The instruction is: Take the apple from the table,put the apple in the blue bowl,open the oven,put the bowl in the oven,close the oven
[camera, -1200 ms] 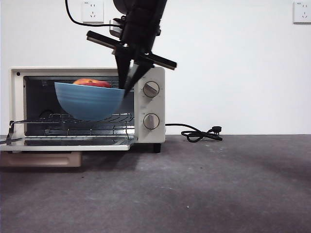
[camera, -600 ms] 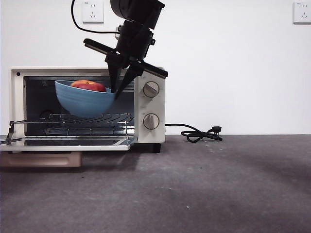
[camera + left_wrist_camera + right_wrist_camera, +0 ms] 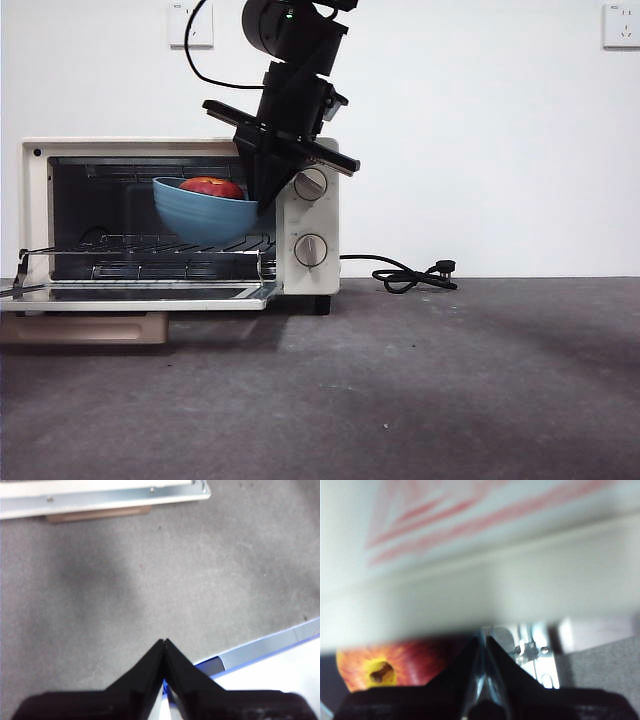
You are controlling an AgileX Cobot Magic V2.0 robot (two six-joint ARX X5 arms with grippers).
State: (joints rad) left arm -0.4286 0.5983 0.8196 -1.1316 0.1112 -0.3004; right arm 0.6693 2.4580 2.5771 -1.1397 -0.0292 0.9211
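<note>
White wall (image 3: 480, 150) with two sockets is seen behind a dark grey table (image 3: 400, 400). At the table's far edge an oven (image 3: 180, 215) stands with its door (image 3: 140, 295) dropped flat and open. The right gripper (image 3: 262, 200) is reached down from above to the oven mouth, jaws pinched on the rim of a blue bowl (image 3: 205, 215). The bowl is held tilted, just above the wire rack (image 3: 150, 245), hanging to the side of the jaws inside the cavity. An apple (image 3: 212, 187) is carried in the bowl, just beside the jaws; its stem end shows in the right wrist view (image 3: 382, 670). The left gripper (image 3: 164, 645) is kept over bare table, jaws pressed together on nothing, near the door's edge. A black cord (image 3: 410, 275) lies beside the oven.
</note>
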